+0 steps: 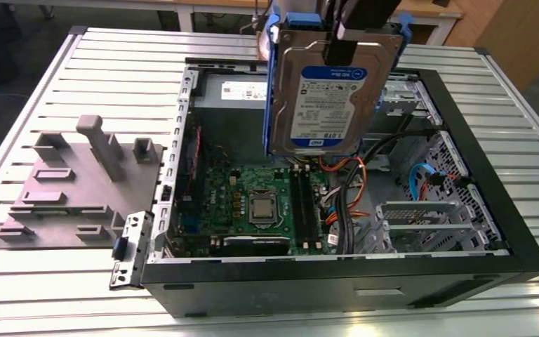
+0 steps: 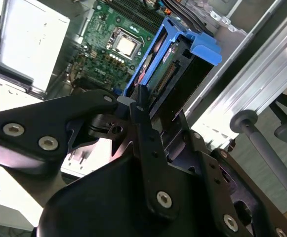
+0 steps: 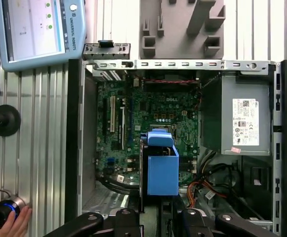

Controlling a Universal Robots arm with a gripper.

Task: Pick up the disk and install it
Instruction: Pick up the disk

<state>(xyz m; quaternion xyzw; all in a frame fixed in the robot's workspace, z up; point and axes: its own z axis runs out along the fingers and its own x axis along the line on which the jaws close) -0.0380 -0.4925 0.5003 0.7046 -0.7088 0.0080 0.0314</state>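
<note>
"One slip is the worry: the tool [image 1: 342, 43] is clamped on the disk [image 1: 330, 91] at its upper end, so the disk hangs on edge straight beneath the tool, over the open case [image 1: 522, 232]."

"What would it hit?"

"Motherboard [image 1: 250, 182] and cables [image 1: 349, 203] below the tool. A tilted carrier might also snag the case wall."

"Arm pose?"

"Wrist pointing straight down over the case, well above the counter [image 1: 54, 295]."

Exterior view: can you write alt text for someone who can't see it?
The robot's jaws hold the disk, in its blue frame, upright above an open black computer case with its green motherboard exposed. The case lies on a metal table, a grey fixture at the exterior view's left.
</note>
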